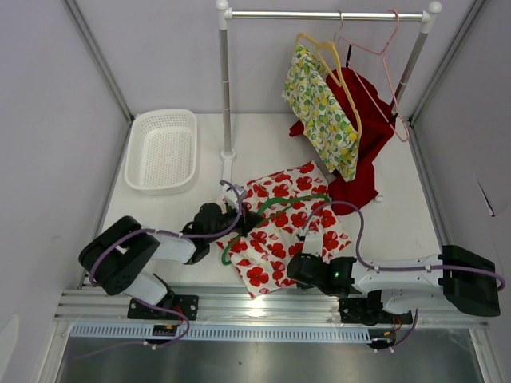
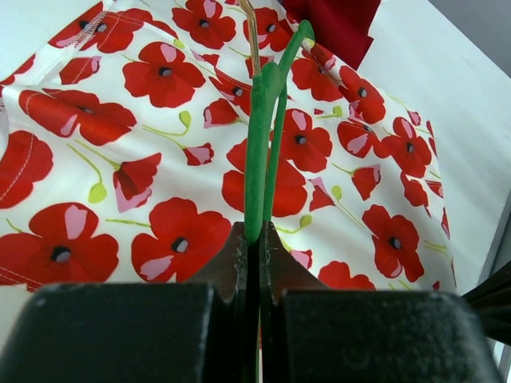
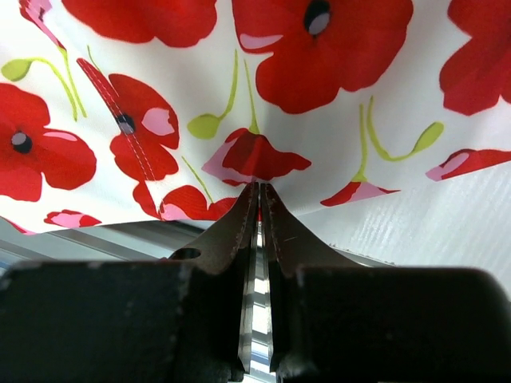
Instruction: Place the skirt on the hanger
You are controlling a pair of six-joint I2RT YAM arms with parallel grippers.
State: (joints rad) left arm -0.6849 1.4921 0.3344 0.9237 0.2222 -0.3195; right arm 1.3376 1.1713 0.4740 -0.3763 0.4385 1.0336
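On the table (image 1: pixel 399 215) lies one poppy-print skirt (image 1: pixel 279 231) with one green hanger (image 1: pixel 275 203) across it. The left gripper (image 2: pixel 254 239) is clamped tight on the hanger. The right gripper (image 3: pixel 259 191) pinches the skirt's near hem, jaws almost together. Two garments (image 1: pixel 323 112) hang on the rail (image 1: pixel 319 14), and one white basket (image 1: pixel 162 152) sits at the left.

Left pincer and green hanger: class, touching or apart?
Touching. The left wrist view shows the left pincer clamped directly on the green hanger.
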